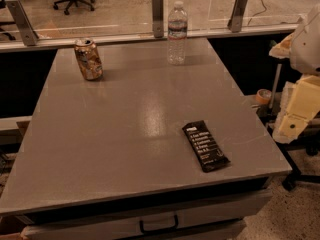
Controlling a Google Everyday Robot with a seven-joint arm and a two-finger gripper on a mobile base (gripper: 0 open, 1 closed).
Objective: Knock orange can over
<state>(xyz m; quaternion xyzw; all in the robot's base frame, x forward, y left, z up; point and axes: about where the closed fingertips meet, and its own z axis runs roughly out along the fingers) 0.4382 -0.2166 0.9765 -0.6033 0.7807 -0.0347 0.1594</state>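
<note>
The orange can [88,59], orange-brown with pale swirls and a silver top, stands upright near the far left corner of the grey table [125,134]. My gripper [296,115] shows as pale cream blocks at the right edge of the view. It is beyond the table's right side, below the white arm [307,44], and far from the can. Nothing is seen in it.
A clear plastic water bottle [177,33] stands upright toward the far right of the table. A flat black snack-bar wrapper [205,145] lies near the front right corner. A glass rail with metal posts [157,14] runs behind the table. A roll of tape [263,96] sits off to the right.
</note>
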